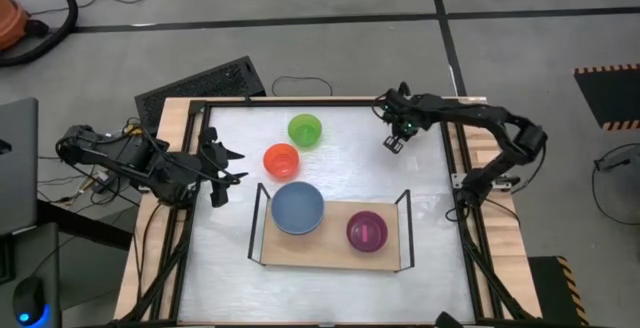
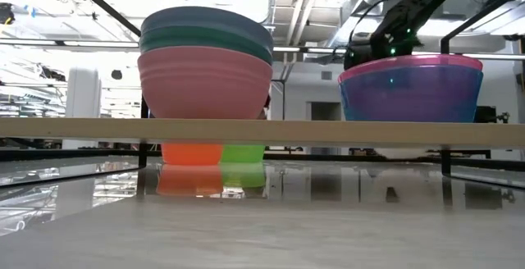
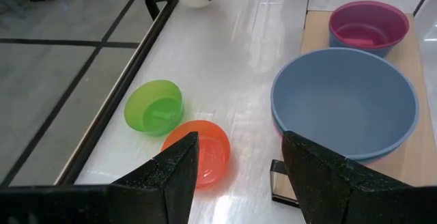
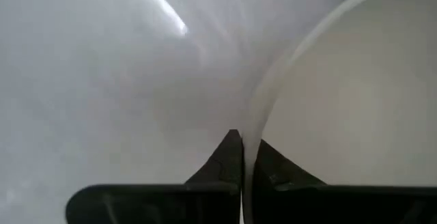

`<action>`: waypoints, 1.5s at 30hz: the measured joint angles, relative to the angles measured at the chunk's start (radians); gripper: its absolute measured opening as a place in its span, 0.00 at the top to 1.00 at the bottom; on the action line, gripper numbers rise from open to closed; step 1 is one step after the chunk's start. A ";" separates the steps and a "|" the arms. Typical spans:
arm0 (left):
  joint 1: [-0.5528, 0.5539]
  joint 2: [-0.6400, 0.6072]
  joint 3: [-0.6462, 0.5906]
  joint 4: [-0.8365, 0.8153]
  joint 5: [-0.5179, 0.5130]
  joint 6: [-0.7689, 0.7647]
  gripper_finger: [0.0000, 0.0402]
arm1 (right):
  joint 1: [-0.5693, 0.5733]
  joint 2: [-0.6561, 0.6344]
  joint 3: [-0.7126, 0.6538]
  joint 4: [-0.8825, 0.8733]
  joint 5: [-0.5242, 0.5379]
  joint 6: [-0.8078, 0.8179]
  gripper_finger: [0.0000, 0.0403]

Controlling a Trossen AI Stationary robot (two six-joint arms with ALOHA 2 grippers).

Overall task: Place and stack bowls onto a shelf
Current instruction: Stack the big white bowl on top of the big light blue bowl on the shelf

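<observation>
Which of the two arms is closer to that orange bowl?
Left. The left gripper sits just beside the orange bowl, open; the right gripper is farther off, past the green bowl.

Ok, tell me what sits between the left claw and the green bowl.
The orange bowl lies between the open left claw and the green bowl, touching neither; the high view shows it, and the left wrist view agrees.

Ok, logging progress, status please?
Right claw shut on white bowl. Left claw open, waiting. Two stacks on shelf; orange bowl, green bowl loose.
</observation>
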 joint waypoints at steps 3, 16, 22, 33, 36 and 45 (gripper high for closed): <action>0.000 0.000 0.000 0.000 0.000 0.000 0.51 | 0.026 -0.058 0.013 -0.026 -0.002 0.014 0.94; 0.000 0.000 0.000 0.001 0.000 -0.002 0.51 | 0.454 -0.273 0.224 0.051 -0.116 0.005 0.94; 0.000 0.000 0.000 0.001 0.000 -0.002 0.51 | 0.745 -0.140 0.382 0.216 -0.118 -0.153 0.94; 0.000 0.000 0.000 -0.009 0.003 -0.003 0.51 | 0.948 0.255 0.785 0.067 -0.117 -0.324 0.94; 0.000 0.000 0.000 -0.008 0.003 -0.004 0.51 | 0.953 0.336 0.878 -0.048 -0.124 -0.320 0.94; 0.000 0.000 0.000 -0.009 0.003 -0.004 0.51 | 0.963 0.451 1.008 -0.175 -0.225 -0.320 0.94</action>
